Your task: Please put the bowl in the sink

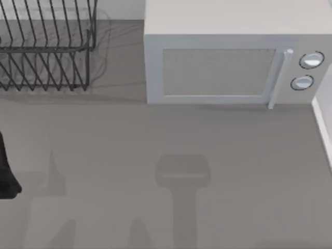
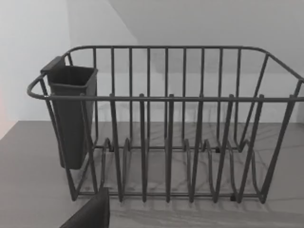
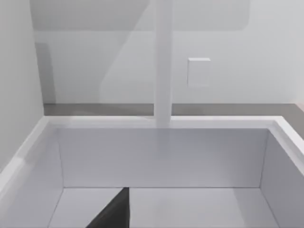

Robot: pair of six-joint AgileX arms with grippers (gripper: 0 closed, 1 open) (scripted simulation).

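Note:
The bowl is out of view. The white sink (image 3: 28, 142) lies just below my right gripper (image 3: 114, 211), a dark part of which shows over the basin. The sink's rim also shows at the table's right edge (image 1: 322, 124). A dark piece of my left arm (image 1: 6, 176) sits at the table's left edge. My left gripper (image 2: 92, 213) faces the wire dish rack (image 2: 166, 142) and holds nothing that I can see.
A white microwave (image 1: 233, 57) with its door shut stands at the back right. The dark dish rack (image 1: 46, 46) is at the back left, with a cutlery cup (image 2: 71, 114) on one end. A white faucet column (image 3: 163, 61) rises behind the sink.

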